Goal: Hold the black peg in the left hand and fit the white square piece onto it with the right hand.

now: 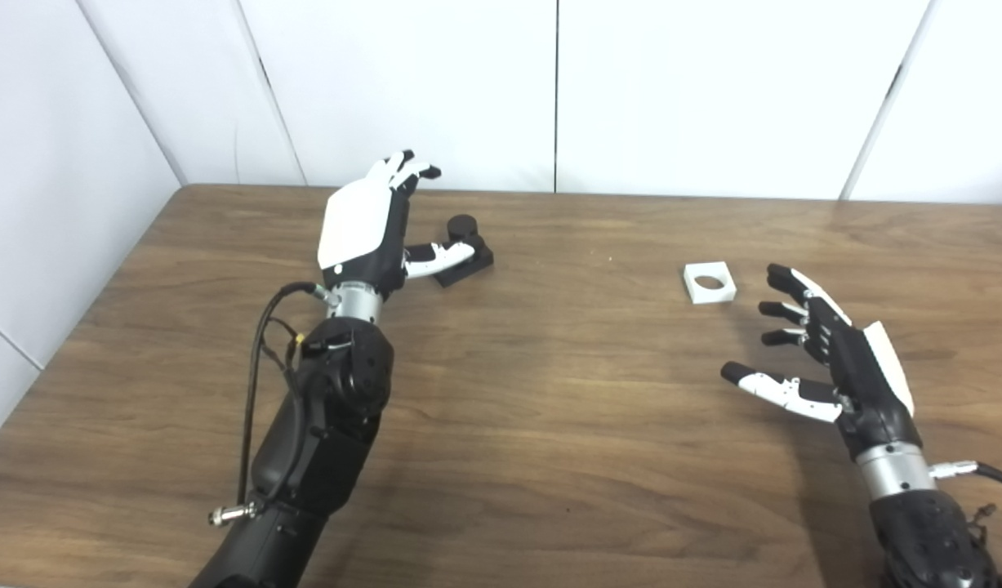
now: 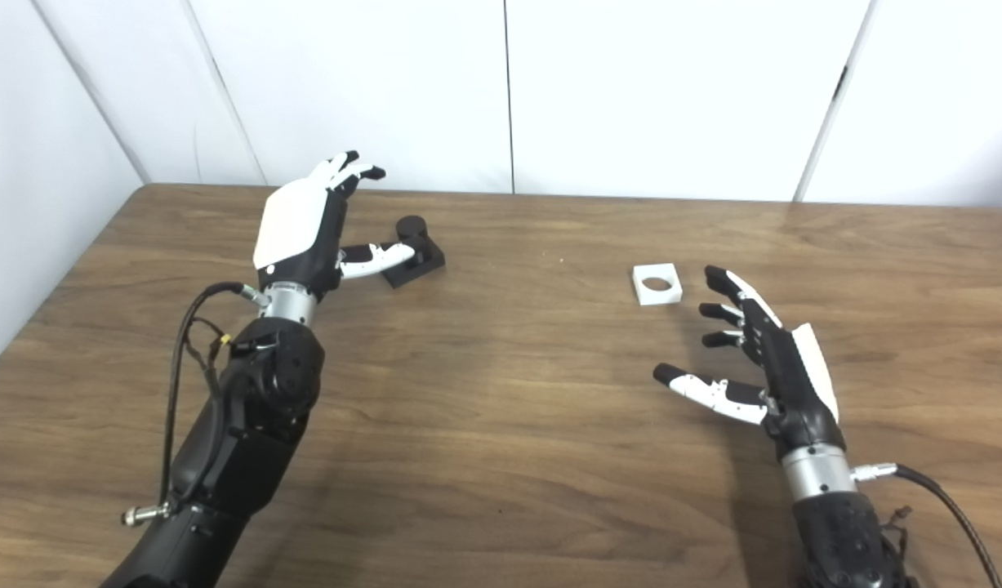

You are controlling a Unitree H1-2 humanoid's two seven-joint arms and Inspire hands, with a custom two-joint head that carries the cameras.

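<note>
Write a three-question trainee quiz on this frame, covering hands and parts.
1. True or false: the left hand already grips the black peg.
2. Where does the white square piece lie? A) on the peg B) flat on the table, ahead of the right hand C) in the right hand
3. Fill in: both hands are ____.

Key: 1 false, its thumb is merely beside it; 2 B; 3 open.
</note>
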